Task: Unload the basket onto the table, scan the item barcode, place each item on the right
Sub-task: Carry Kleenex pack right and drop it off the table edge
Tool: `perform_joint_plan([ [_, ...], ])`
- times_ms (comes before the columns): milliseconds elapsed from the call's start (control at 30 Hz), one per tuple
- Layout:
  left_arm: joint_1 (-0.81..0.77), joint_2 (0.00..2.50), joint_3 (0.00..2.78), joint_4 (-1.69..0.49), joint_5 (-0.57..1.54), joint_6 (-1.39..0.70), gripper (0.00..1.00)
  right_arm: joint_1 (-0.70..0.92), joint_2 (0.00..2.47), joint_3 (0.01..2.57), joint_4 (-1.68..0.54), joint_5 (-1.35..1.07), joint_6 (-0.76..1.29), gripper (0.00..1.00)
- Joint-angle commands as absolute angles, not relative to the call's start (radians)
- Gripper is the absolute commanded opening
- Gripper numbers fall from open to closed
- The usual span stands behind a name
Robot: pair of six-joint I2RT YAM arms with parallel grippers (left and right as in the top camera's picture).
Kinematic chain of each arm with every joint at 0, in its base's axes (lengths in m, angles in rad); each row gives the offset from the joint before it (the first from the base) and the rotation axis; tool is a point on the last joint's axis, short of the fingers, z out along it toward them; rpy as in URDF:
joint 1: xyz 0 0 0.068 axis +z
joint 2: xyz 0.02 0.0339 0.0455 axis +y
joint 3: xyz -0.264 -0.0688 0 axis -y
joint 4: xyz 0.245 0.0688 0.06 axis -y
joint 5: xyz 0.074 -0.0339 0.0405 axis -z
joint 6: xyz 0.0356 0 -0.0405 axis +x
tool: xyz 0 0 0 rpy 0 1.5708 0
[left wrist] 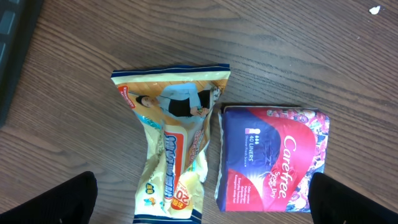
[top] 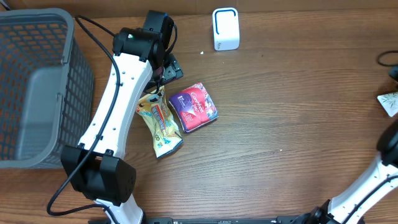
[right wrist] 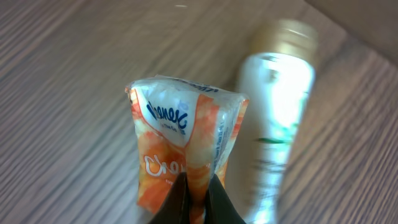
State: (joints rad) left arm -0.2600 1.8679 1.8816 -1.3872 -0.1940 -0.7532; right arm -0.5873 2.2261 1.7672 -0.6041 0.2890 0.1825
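Note:
In the right wrist view my right gripper is shut on the lower fold of an orange and white packet, held above the wooden table. No barcode shows on the side facing the camera. A white scanner box stands at the back of the table. My left gripper hangs wide open over a yellow snack pack and a purple Carefree pack, which lie side by side and which it touches nowhere. From overhead the left gripper is just behind those two packs.
A grey mesh basket fills the far left. A white bottle with a gold cap lies beside the held packet. A white and green thing pokes in at the right edge. The right arm's base link is at the lower right.

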Motion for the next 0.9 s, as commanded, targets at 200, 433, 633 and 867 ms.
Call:
perform_joint_plan([
  [200,-0.262,1.877,1.880,-1.386,-0.190,-0.764,1.00,-0.725,2.173,1.781,-0.651,0.138,0.353,0.04],
  [433,-0.262,1.877,1.880,-1.386,-0.190,-0.764,1.00,-0.760,2.173,1.781,-0.668,0.110,0.352,0.06],
  [633,-0.262,1.877,1.880,-1.386,-0.190,-0.764,1.00,-0.746,2.173,1.781,-0.661,0.040,0.352,0.16],
  [867,-0.262,1.877,1.880,-1.386,-0.190,-0.764,1.00,-0.700,2.173,1.781,-0.664,0.020,0.352,0.54],
])
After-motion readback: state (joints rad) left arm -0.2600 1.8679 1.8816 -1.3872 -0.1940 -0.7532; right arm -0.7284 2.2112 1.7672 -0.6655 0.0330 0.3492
